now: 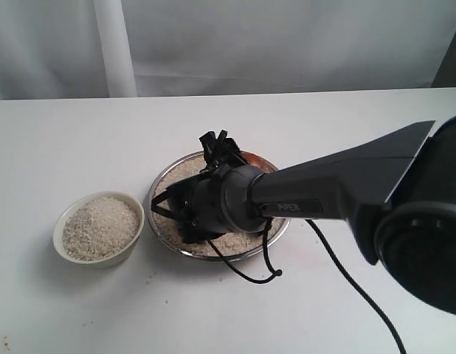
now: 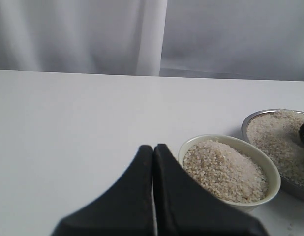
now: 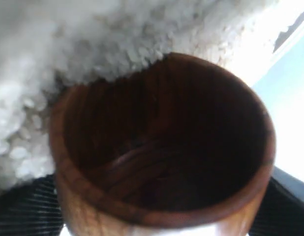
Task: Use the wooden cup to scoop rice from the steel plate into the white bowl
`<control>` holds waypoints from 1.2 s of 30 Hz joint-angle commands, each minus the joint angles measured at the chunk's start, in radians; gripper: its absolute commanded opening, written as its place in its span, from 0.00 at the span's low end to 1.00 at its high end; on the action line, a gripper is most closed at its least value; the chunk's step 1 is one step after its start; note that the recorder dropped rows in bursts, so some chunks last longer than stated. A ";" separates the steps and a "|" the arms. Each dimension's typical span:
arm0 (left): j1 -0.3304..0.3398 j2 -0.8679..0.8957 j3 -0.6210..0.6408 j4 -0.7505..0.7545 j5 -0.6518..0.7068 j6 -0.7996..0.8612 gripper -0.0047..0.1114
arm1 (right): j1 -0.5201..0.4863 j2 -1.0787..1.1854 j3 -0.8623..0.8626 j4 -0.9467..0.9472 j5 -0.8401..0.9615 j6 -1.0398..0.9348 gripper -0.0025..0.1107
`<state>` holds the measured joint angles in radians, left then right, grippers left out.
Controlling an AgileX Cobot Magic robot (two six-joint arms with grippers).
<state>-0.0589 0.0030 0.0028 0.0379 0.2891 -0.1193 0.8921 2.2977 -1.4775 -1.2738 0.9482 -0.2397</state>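
The steel plate (image 1: 156, 193) sits mid-table holding a loose layer of rice (image 1: 235, 240). My right gripper (image 1: 220, 158) hangs low over the plate, shut on the wooden cup (image 1: 251, 158), of which only a reddish sliver shows past the wrist. In the right wrist view the cup (image 3: 162, 147) fills the frame on its side, dark and empty inside, its rim against the rice (image 3: 93, 39). The white bowl (image 1: 132, 210) stands left of the plate, heaped with rice (image 1: 99, 225). My left gripper (image 2: 153, 148) is shut on nothing, held well above the table, short of the bowl (image 2: 191, 144); the plate (image 2: 246, 123) lies beyond.
The right arm (image 1: 339, 184) reaches in from the right, with a black cable (image 1: 346, 276) trailing across the table in front of the plate. A white curtain and pole (image 1: 114, 48) stand behind the table's far edge. A few stray grains lie on the front of the table.
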 commanded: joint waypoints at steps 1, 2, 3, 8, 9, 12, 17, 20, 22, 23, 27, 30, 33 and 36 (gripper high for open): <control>-0.004 -0.003 -0.003 -0.005 -0.004 -0.004 0.04 | 0.006 -0.027 -0.003 0.104 -0.065 -0.003 0.02; -0.004 -0.003 -0.003 -0.005 -0.004 -0.004 0.04 | 0.006 -0.035 -0.003 0.118 -0.074 -0.001 0.02; -0.004 -0.003 -0.003 -0.005 -0.004 -0.004 0.04 | 0.006 -0.040 -0.003 0.127 -0.074 -0.001 0.02; -0.004 -0.003 -0.003 -0.005 -0.004 -0.004 0.04 | 0.006 -0.047 -0.003 0.154 -0.074 -0.001 0.02; -0.004 -0.003 -0.003 -0.005 -0.004 -0.004 0.04 | 0.006 -0.047 -0.003 0.165 -0.079 -0.001 0.02; -0.004 -0.003 -0.003 -0.005 -0.004 -0.004 0.04 | 0.006 -0.047 -0.003 0.204 -0.108 -0.001 0.02; -0.004 -0.003 -0.003 -0.005 -0.004 -0.004 0.04 | 0.006 -0.047 -0.003 0.248 -0.147 -0.001 0.02; -0.004 -0.003 -0.003 -0.005 -0.004 -0.004 0.04 | 0.006 -0.047 -0.003 0.250 -0.149 -0.001 0.02; -0.004 -0.003 -0.003 -0.005 -0.004 -0.004 0.04 | 0.006 -0.047 -0.003 0.250 -0.149 0.001 0.02; -0.004 -0.003 -0.003 -0.005 -0.004 -0.004 0.04 | 0.006 -0.047 -0.003 0.250 -0.149 0.006 0.02; -0.004 -0.003 -0.003 -0.005 -0.004 -0.004 0.04 | 0.006 -0.047 -0.003 0.266 -0.168 0.008 0.02; -0.004 -0.003 -0.003 -0.005 -0.004 -0.004 0.04 | 0.006 -0.047 -0.003 0.271 -0.201 0.023 0.02; -0.004 -0.003 -0.003 -0.005 -0.004 -0.004 0.04 | 0.006 -0.049 -0.003 0.271 -0.228 0.041 0.02; -0.004 -0.003 -0.003 -0.005 -0.004 -0.002 0.04 | 0.006 -0.059 -0.003 0.273 -0.246 0.074 0.02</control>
<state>-0.0589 0.0030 0.0028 0.0379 0.2891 -0.1193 0.8956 2.2440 -1.4828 -1.0440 0.7889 -0.2009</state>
